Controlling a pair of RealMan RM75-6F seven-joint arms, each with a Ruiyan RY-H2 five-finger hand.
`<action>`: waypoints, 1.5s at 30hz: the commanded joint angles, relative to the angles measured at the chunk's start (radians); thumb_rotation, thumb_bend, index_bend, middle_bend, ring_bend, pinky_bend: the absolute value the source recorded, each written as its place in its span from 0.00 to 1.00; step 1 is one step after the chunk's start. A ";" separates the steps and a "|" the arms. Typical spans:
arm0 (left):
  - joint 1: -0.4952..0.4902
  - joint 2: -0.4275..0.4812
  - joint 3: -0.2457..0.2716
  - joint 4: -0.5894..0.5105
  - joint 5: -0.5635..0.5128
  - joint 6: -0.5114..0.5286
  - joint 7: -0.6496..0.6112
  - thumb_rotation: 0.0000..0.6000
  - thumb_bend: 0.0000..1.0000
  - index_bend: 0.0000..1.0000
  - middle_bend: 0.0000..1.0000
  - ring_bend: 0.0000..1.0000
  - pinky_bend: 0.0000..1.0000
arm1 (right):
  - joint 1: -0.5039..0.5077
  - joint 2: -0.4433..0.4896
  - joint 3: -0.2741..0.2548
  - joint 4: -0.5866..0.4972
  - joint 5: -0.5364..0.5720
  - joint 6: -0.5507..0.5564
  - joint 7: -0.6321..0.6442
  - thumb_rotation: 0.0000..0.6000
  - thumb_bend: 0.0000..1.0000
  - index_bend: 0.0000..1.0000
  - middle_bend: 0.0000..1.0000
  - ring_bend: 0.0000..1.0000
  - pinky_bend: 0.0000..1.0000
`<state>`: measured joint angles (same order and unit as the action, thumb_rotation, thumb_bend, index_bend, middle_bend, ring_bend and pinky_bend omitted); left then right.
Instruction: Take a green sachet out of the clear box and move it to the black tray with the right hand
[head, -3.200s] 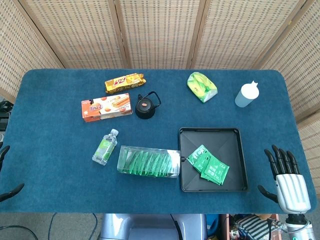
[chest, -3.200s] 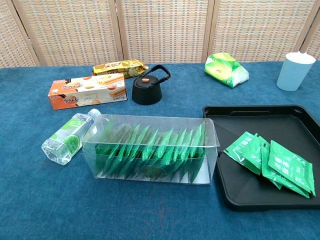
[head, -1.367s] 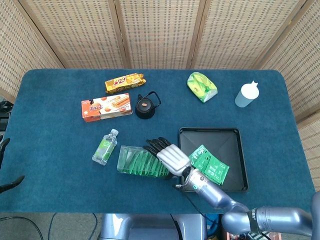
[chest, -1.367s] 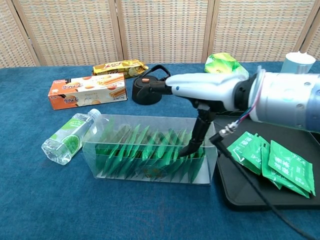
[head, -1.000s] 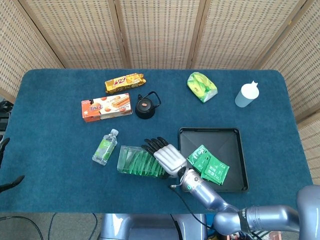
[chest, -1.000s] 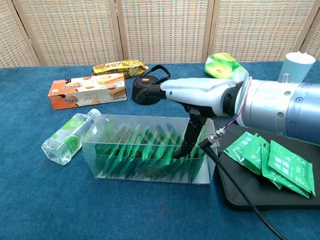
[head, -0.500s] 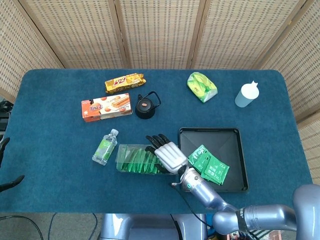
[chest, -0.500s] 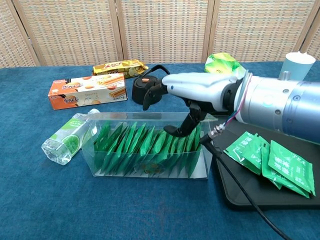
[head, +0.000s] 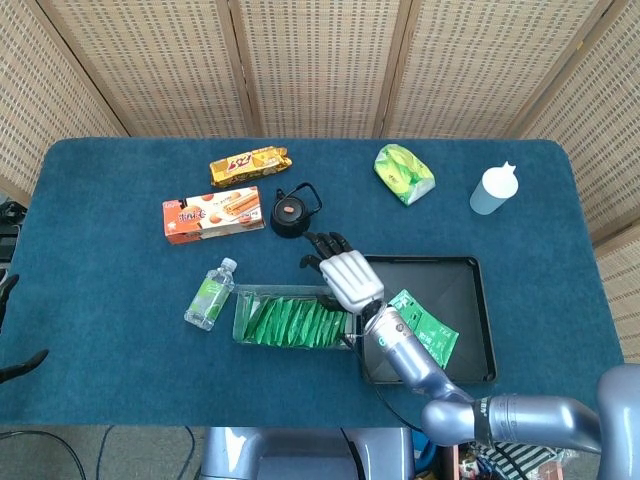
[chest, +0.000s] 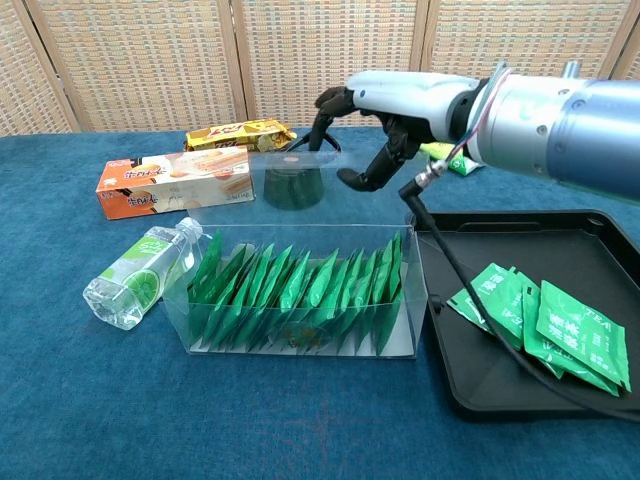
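**Right hand hangs empty above the sachet box**

Nearest the robot, the clear box (chest: 300, 290) stands on the blue counter (head: 100, 250), packed with a leaning row of green sachets (chest: 290, 285). A water bottle (chest: 140, 272) lies on its side just beside the box's left end. To the right of the box, the black tray (chest: 600, 240) holds a loose overlapping heap of sachets (chest: 545, 330), its near left corner just beside the box wall.

Above the far right part of the box, the right hand (chest: 365, 125) hangs raised over the counter, its dark fingers (chest: 330, 100) spread and slightly curled, the thumb below them; nothing is seen between them. A black cable runs down from the wrist across the tray's edge. In the head view the same hand (head: 345, 275) sits over the gap between box and tray, palm side down.

Of the left hand (head: 15, 370), only dark fingertips show at the left edge of the head view, off the counter, too little to tell how they are set.

Farther back stand an orange biscuit box (chest: 175, 182), a yellow snack packet (chest: 238, 133) and a black kettle (head: 292, 212), partly hidden behind the hand in the chest view. At the far right lie a green bag (head: 403, 172) and a pale blue cup (head: 494, 188).
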<state>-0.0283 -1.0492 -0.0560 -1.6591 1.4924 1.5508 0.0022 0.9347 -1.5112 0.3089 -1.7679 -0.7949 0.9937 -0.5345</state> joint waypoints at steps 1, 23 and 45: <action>-0.001 0.001 -0.002 0.001 -0.004 -0.003 -0.004 1.00 0.13 0.00 0.00 0.00 0.00 | 0.031 0.011 0.028 0.053 0.097 -0.015 -0.010 1.00 0.65 0.35 0.06 0.00 0.02; -0.008 0.002 -0.002 0.005 -0.016 -0.020 -0.008 1.00 0.13 0.00 0.00 0.00 0.00 | 0.038 0.050 0.004 0.098 0.078 -0.011 0.075 1.00 0.22 0.04 0.00 0.00 0.04; -0.012 -0.004 0.001 0.003 -0.016 -0.025 0.008 1.00 0.13 0.00 0.00 0.00 0.00 | -0.033 0.121 -0.219 0.090 -0.586 -0.038 0.295 1.00 0.28 0.35 0.00 0.00 0.05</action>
<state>-0.0405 -1.0535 -0.0548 -1.6557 1.4768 1.5260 0.0103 0.9053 -1.3950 0.1023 -1.6759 -1.3647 0.9616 -0.2397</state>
